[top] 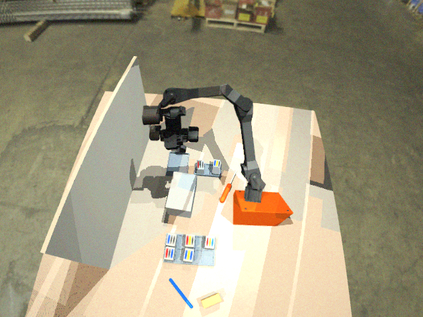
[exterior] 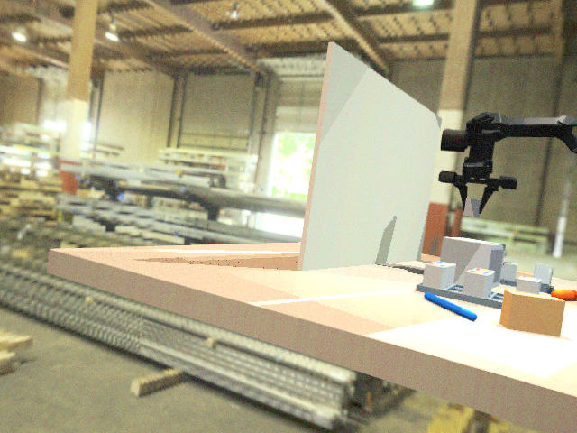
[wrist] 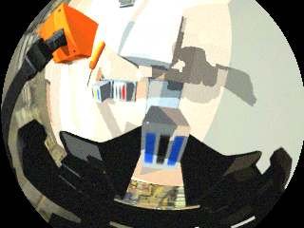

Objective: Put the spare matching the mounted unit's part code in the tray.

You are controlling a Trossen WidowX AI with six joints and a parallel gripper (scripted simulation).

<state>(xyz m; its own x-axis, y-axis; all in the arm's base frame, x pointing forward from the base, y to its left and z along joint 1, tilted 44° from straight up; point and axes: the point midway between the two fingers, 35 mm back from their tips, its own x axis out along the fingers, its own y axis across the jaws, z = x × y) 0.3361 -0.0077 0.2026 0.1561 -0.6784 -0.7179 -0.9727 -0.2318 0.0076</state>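
My gripper [exterior: 472,204] [wrist: 162,129] is shut on a grey block [exterior: 471,207] [wrist: 163,144] with blue, black and blue stripes. It holds the block high above the table. The blue-grey tray [top: 178,160] [wrist: 163,97] lies beyond the held block in the wrist view and looks empty. A pale box [top: 182,192] [exterior: 465,253] [wrist: 154,38], perhaps the mounted unit, stands beside the tray; no code is readable on it. A spare rack [top: 208,258] [exterior: 493,301] holds several striped blocks and has one empty cell at its front right.
A small rack [top: 207,175] beside the tray holds two striped blocks. A tall grey panel [top: 102,153] [exterior: 363,177] [wrist: 258,57] stands at the left. A screwdriver [top: 225,193] [wrist: 97,54], an orange base [top: 256,218], a blue stick [top: 180,293] and a yellow block [top: 211,300] are on the table.
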